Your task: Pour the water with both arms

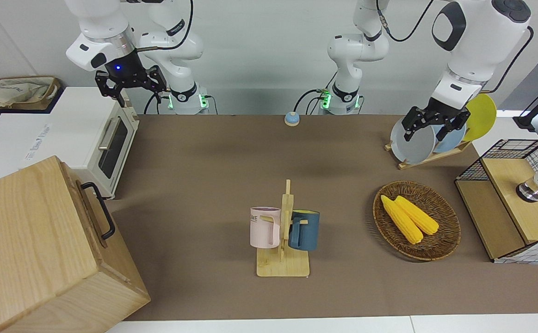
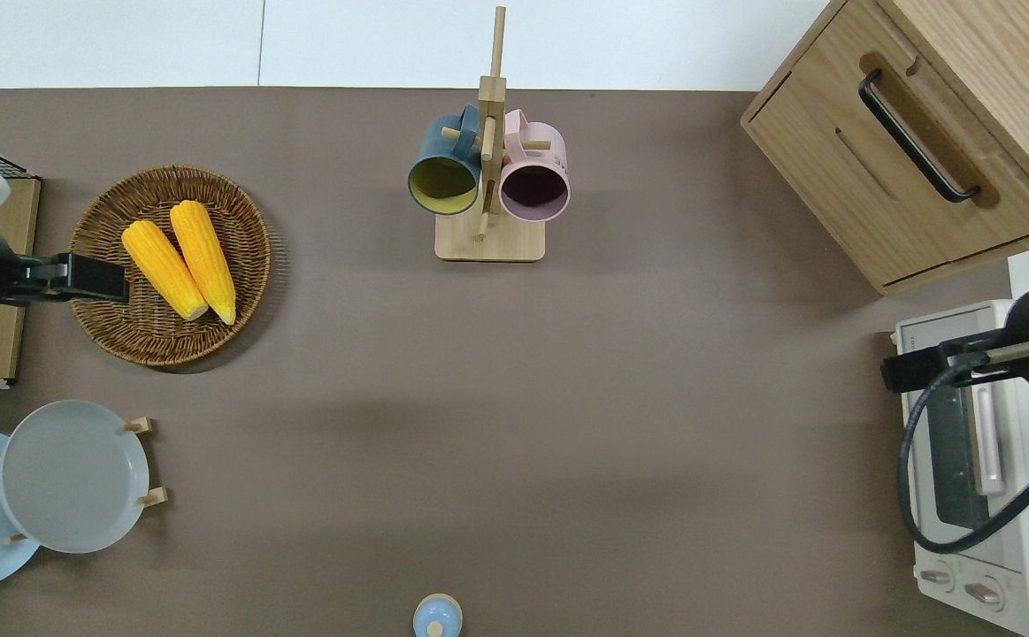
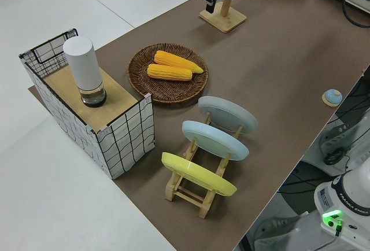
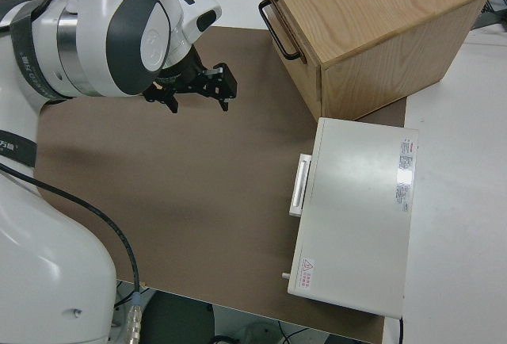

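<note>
A pink mug and a dark blue mug hang on a wooden rack in the middle of the table. A white cylindrical bottle stands on the wooden shelf of a wire basket at the left arm's end. My left gripper is open and empty in the air, over the rim of the wicker tray as the overhead view shows. My right gripper is open and empty in the air, over the door edge of the toaster oven.
Two corn cobs lie in the wicker tray. Three plates stand in a wooden plate rack near the left arm's base. A wooden cabinet with a black handle is at the right arm's end. A small blue bell sits between the arm bases.
</note>
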Controlling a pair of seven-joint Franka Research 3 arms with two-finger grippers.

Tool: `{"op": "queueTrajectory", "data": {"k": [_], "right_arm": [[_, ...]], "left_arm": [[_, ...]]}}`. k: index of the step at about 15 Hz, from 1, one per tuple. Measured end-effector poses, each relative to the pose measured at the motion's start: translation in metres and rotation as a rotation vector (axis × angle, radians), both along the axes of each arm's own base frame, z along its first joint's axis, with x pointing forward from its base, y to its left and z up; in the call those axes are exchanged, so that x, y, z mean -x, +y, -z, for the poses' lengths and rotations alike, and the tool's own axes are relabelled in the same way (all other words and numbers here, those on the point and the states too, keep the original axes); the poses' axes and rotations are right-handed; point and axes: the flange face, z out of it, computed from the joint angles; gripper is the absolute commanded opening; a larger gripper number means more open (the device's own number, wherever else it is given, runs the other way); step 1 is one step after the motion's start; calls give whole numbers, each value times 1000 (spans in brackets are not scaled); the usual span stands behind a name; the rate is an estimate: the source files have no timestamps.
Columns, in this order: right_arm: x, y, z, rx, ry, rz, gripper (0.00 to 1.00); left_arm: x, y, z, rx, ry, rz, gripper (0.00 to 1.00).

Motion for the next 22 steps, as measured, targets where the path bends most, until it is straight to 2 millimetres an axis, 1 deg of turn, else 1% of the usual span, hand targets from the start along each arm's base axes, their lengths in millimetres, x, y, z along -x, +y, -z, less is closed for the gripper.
{"op": "queueTrajectory", "data": {"k": [2,4,6,9,10,13,16,17,19,20,22], "right_arm": [[-1,0,-1,-1,-10,0,992],[-2,0,-1,-1,-15,0,992],[-3,0,3,-1,-11,0,992],[-15,2,23,-4,-22,-4,992],[-19,5,29,-5,-23,-10,992],[-32,26,48,-10,-44,-27,992],[-43,56,73,-19,-76,-32,992],[-46,66,83,-23,-88,-24,992],[-48,89,111,-34,-122,-11,992],[-47,101,124,-41,-140,-4,992],[-44,126,144,-56,-169,10,992]], "left_arm": [[0,3,0,0,0,-6,998],[1,14,0,-1,4,-15,1000],[1,31,0,-2,4,-15,1000],[4,67,0,-5,3,-21,998],[6,78,0,-7,3,-18,1000],[12,116,0,-11,2,-13,998],[24,165,0,-17,1,5,1000],[29,179,0,-17,3,9,1000],[39,206,0,-20,5,32,1000],[43,216,0,-22,5,47,998],[51,236,-1,-26,1,61,998]]}}
